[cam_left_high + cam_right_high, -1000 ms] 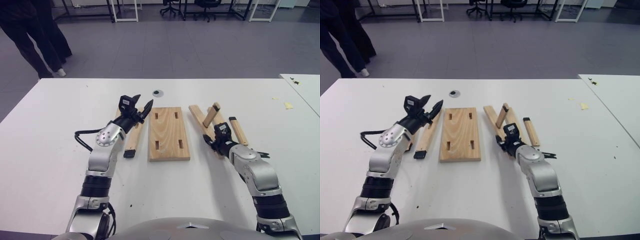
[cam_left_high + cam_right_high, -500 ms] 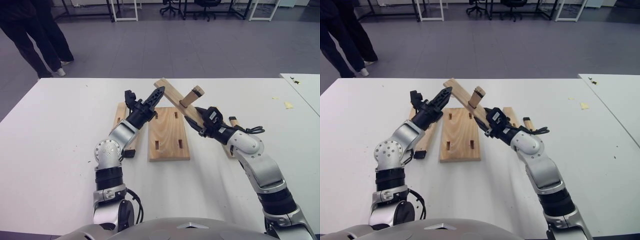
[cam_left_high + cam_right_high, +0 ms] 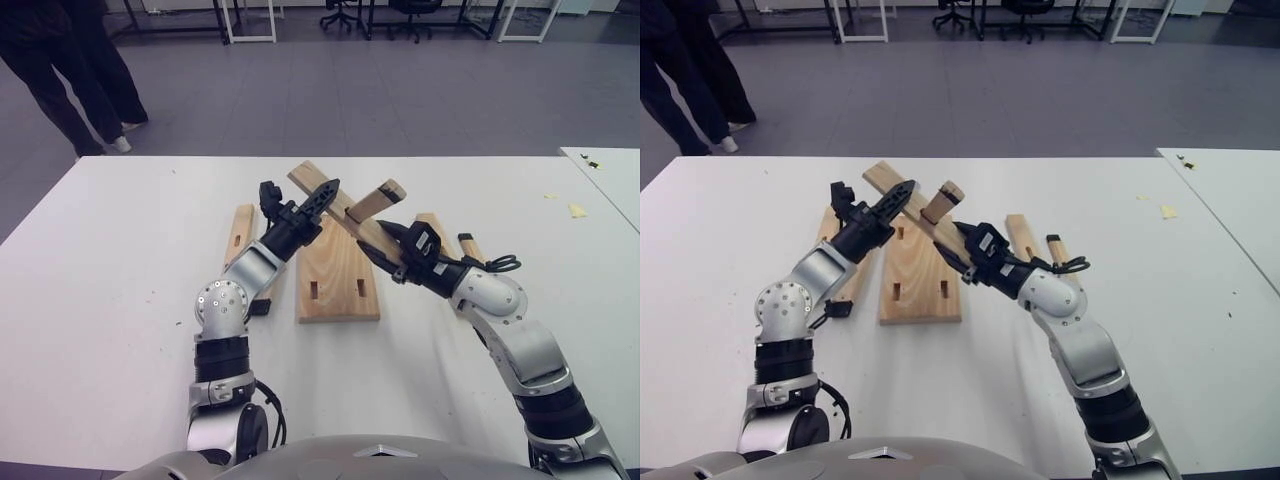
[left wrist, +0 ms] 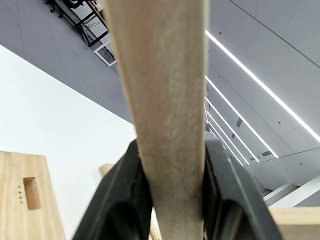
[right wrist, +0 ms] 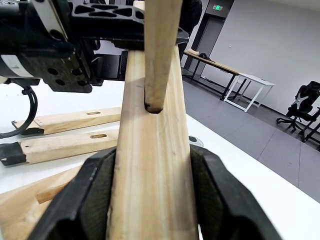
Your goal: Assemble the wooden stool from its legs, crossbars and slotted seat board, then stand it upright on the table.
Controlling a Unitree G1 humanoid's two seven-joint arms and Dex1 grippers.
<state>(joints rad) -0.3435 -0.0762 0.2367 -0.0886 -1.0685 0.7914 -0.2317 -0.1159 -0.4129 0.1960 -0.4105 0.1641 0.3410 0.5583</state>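
Desk (image 3: 120, 300): white, carries all loose parts. The slotted seat board (image 3: 335, 290) lies flat at centre with its four slots empty.

Left of the board, two spare legs (image 5: 75, 120) lie side by side. Right of it, further leg pieces (image 3: 437, 228) lie near the right forearm.

Held part: one leg (image 3: 352, 215) with a crossbar (image 3: 378, 197) plugged into its mortise. It is lifted clear of the desk and slants over the far half of the board. The crossbar's free end points up and away.

Right hand (image 3: 392, 250): fingers clamped on the lower part of the leg, one on each flat side. Left hand (image 3: 318, 198): closed on the upper part of the same leg, just short of its top end.

Step in hand, as we judge it: early sub-assembly. One leg and one crossbar are joined, and nothing is in the seat yet. The next move likely calls for the right hand to let go and leave the leg to the left hand. The left hand would then bring it to a mating piece, either a second leg on the free crossbar end or a seat slot. We cannot say which.

Change: a second ago this leg lay on the desk right of the board, under the right hand, and the left hand hovered over the spare legs. Half a second ago the leg was aloft, with the left hand only reaching its top end. Now the left hand grips it and the leg sits slightly further left.
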